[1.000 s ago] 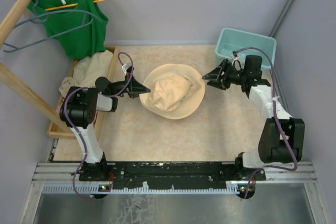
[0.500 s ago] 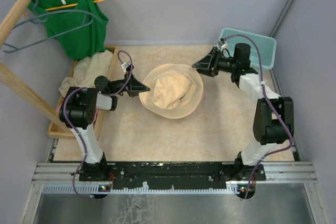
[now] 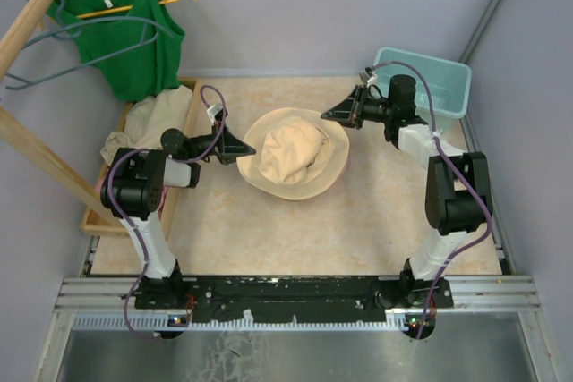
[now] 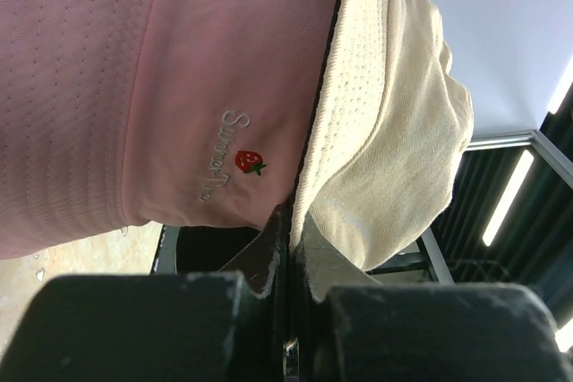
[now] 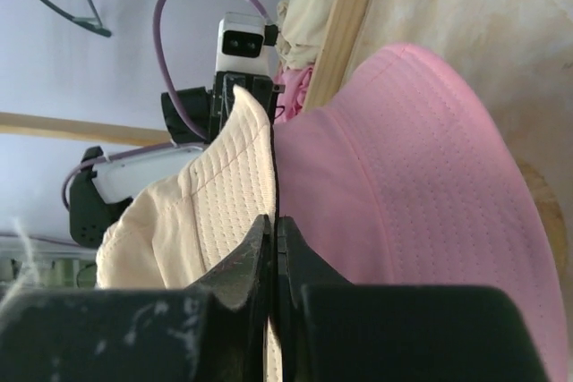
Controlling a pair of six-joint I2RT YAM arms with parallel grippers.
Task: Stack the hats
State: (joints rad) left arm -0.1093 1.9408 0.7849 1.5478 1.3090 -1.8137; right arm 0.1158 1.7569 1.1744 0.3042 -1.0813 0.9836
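Observation:
A beige hat [image 3: 295, 154] is held above the middle of the table with its crown up. It sits on top of a pink hat [image 4: 134, 87] with a small strawberry logo, which only the wrist views show. My left gripper [image 3: 243, 148] is shut on the left edge of the beige hat's brim [image 4: 385, 131]. My right gripper [image 3: 329, 115] is shut on the far right edge of that brim [image 5: 215, 194], with the pink hat [image 5: 430, 176] right beside its fingers. The orange and red hats are out of view.
A wooden tray [image 3: 192, 109] at the left holds a beige cloth [image 3: 157, 118]. A teal bin [image 3: 448, 78] stands at the back right, behind the right arm. A green tank top [image 3: 125, 33] hangs from a wooden rack [image 3: 36, 149] at the far left.
My right gripper has swung left from beside the teal bin to the hat's right brim and has shut there. The left gripper has stayed in place, shut.

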